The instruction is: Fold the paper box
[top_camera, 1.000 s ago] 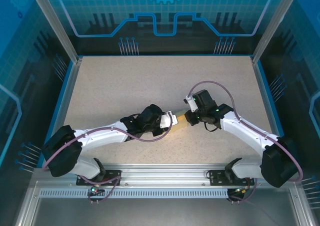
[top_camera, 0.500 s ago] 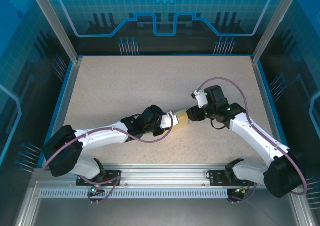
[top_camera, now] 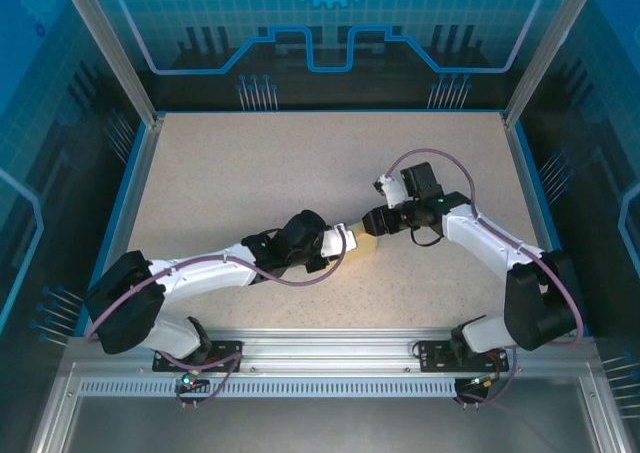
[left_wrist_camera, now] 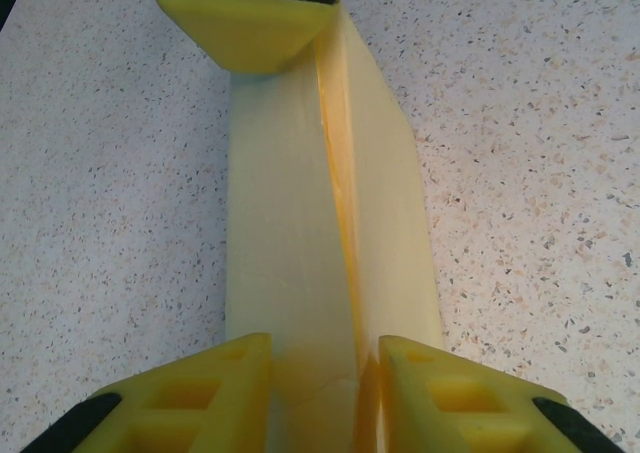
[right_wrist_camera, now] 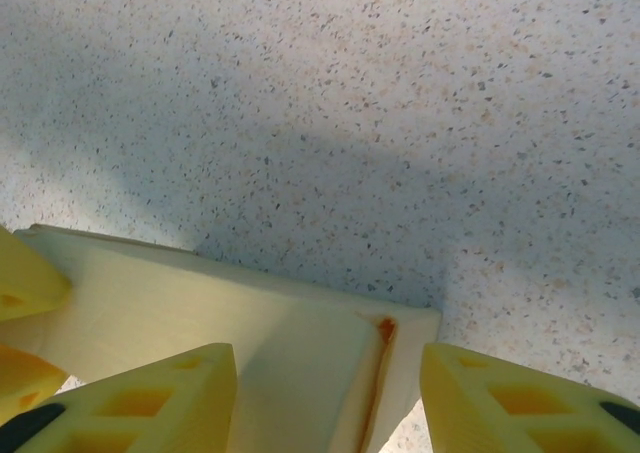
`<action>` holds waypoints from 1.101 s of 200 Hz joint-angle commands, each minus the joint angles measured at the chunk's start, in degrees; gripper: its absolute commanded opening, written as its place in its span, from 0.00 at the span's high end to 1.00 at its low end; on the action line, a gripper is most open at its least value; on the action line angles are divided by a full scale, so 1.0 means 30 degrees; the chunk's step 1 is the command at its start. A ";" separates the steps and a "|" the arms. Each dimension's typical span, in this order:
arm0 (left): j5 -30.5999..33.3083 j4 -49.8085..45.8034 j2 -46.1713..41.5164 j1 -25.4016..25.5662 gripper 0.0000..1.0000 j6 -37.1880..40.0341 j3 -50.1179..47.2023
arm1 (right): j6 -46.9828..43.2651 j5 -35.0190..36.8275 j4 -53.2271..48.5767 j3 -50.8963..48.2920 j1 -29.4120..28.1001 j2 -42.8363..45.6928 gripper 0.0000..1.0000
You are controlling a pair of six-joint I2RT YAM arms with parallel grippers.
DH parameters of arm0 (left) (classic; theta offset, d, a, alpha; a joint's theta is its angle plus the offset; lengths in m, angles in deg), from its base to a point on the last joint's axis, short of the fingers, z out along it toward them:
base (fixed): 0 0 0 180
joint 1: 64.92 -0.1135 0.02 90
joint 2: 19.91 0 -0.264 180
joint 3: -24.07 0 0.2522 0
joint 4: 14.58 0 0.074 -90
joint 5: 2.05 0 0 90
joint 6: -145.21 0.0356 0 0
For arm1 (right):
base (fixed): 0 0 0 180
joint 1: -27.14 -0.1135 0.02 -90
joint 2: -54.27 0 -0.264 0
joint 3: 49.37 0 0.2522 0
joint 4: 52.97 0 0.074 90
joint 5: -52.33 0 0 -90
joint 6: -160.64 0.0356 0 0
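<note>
Top view overhead, far; 2 wrist views close, sharing paper box (left_wrist_camera: 290, 233) (right_wrist_camera: 250, 323).

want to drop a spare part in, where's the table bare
Bare: the far half of the table up to the back wall. Crowded: the near middle, where the left arm and right arm meet at the paper box.

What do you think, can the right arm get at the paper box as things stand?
Probably yes: the right tool stands open astride one end of the paper box, with nothing between them; the left tool grips the other end.
</note>
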 commanded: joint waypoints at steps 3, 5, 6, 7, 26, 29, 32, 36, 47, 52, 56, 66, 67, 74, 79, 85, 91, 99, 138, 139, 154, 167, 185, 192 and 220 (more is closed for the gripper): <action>0.0114 -0.1128 -0.0432 0.0114 0.67 0.0170 -0.0444 | 0.0257 -0.0928 0.0710 -0.0745 0.0531 -0.0084 0.50; 0.0114 -0.1098 -0.0446 0.0114 0.67 0.0170 -0.0464 | 0.0270 -0.0921 0.0731 -0.0767 0.0559 -0.0064 0.50; 0.0114 -0.1107 -0.0453 0.0114 0.67 0.0170 -0.0457 | 0.0272 -0.0930 0.0739 -0.0771 0.0563 -0.0051 0.50; 0.0114 -0.1097 -0.0456 0.0114 0.67 0.0170 -0.0469 | 0.0273 -0.0934 0.0743 -0.0758 0.0566 -0.0044 0.50; 0.0117 -0.1080 -0.0548 0.0116 0.67 0.0171 -0.0487 | 0.0340 -0.0963 0.0891 -0.1834 0.0756 0.0092 0.53; 0.0118 -0.1065 -0.0548 0.0114 0.67 0.0189 -0.0459 | 0.0355 -0.0982 0.0934 -0.1929 0.0789 0.0132 0.53; 0.0114 -0.1059 -0.0548 0.0114 0.67 0.0198 -0.0488 | 0.0386 -0.0995 0.0957 -0.2039 0.0819 0.0163 0.53; 0.0136 -0.1060 -0.0533 0.0114 0.67 0.0199 -0.0457 | 0.0455 -0.1046 0.1015 -0.2170 0.0871 0.0178 0.54; 0.0171 -0.1083 -0.0508 0.0115 0.67 0.0199 -0.0451 | 0.0559 -0.1146 0.1219 -0.2600 0.0918 0.0253 0.56; 0.0198 -0.1070 -0.0475 0.0114 0.67 0.0198 -0.0473 | 0.0618 -0.1200 0.1294 -0.2791 0.0963 0.0298 0.57; 0.0198 -0.1077 -0.0468 0.0121 0.67 0.0199 -0.0452 | 0.0658 -0.1202 0.1357 -0.2911 0.0999 0.0313 0.58; 0.0258 -0.1060 -0.0431 0.0116 0.66 0.0170 -0.0451 | 0.0755 -0.1251 0.1541 -0.3204 0.1008 0.0379 0.60; 0.0259 -0.1074 -0.0431 0.0115 0.66 0.0170 -0.0451 | 0.0763 -0.1271 0.1569 -0.3234 0.1008 0.0391 0.60; 0.0288 -0.1062 -0.0458 0.0114 0.66 0.0145 -0.0458 | 0.0843 -0.1318 0.1720 -0.3414 0.1035 0.0427 0.61; 0.0317 -0.1041 -0.0460 0.0131 0.66 0.0115 -0.0454 | 0.0904 -0.1332 0.1811 -0.3515 0.1037 0.0433 0.62; 0.0319 -0.1024 -0.0487 0.0114 0.65 0.0083 -0.0470 | 0.0945 -0.1398 0.1907 -0.3593 0.1080 0.0425 0.64; 0.0319 -0.0991 -0.0518 0.0114 0.63 0.0035 -0.0451 | 0.1013 -0.1454 0.2046 -0.3687 0.1068 0.0417 0.65; 0.0283 -0.0944 -0.0570 0.0114 0.61 -0.0055 -0.0469 | 0.1105 -0.1520 0.2240 -0.3776 0.1070 0.0411 0.66; 0.0173 -0.0515 -0.1171 0.0115 0.47 -0.0623 -0.0681 | 0.1502 -0.1934 0.2970 -0.4142 0.1063 0.0096 0.68; 0.0187 -0.0508 -0.1196 0.0115 0.46 -0.0651 -0.0698 | 0.1503 -0.1934 0.2986 -0.4143 0.1065 0.0073 0.68; 0.0340 -0.0304 -0.1599 0.0131 0.39 -0.1175 -0.0871 | 0.1534 -0.1883 0.3032 -0.4259 0.1037 0.0103 0.68; 0.0469 0.0028 -0.2158 0.0114 0.33 -0.1997 -0.1031 | 0.1548 -0.1719 0.3029 -0.4311 0.1039 0.0218 0.67; 0.0637 0.0284 -0.3134 0.0063 0.27 -0.3916 -0.1060 | 0.1538 -0.1571 0.2975 -0.4294 0.1022 0.0358 0.67; 0.0615 0.0210 -0.3498 0.0034 0.26 -0.4785 -0.1009 | 0.1535 -0.1526 0.2943 -0.4264 0.1039 0.0358 0.66; 0.0606 -0.1047 -0.4781 -0.0674 0.20 -0.9197 -0.0891 | 0.1448 -0.1409 0.2813 -0.4173 0.1028 0.0393 0.66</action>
